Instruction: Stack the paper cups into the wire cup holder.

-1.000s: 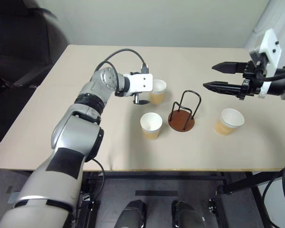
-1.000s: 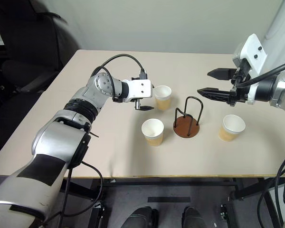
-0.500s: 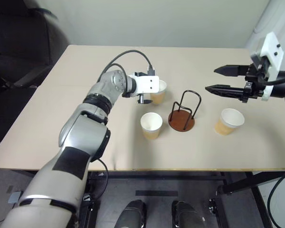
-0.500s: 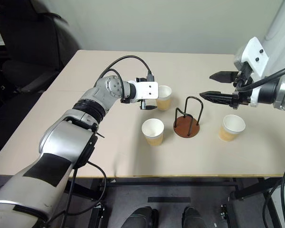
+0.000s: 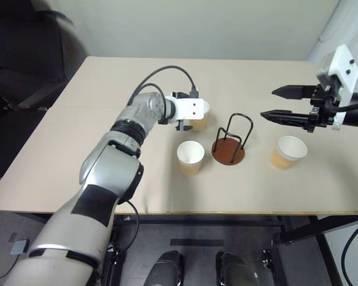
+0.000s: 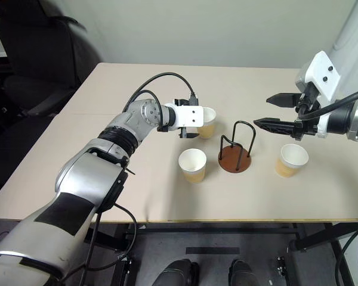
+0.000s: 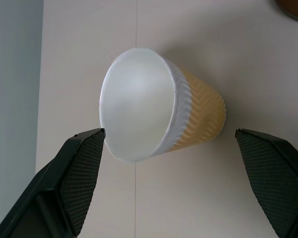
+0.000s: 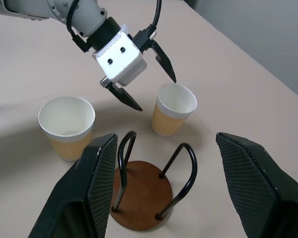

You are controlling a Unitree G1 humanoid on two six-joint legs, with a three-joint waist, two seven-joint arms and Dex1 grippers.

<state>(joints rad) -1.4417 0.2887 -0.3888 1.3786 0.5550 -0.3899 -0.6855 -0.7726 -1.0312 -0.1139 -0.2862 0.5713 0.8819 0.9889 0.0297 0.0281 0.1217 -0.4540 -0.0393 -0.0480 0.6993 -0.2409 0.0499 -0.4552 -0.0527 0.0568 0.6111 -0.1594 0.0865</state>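
Paper cups (image 5: 190, 157) three, wire holder (image 5: 229, 146) one

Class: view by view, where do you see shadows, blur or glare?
Eye views: even light, faint shadow beside each cup, no glare. Left wrist view: cup sharp, near fingers soft. Right wrist view: holder sharp, its own fingers blurred.

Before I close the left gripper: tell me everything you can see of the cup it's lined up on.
The far cup is a tapered paper cup, tan-orange and ribbed outside, with a white rim and white inside, and looks empty. It stands upright on the table, behind the wire cup holder, apart from it. The left gripper is open, its fingers still short of the cup and above rim height; one tip sits close to the rim, but no contact shows.
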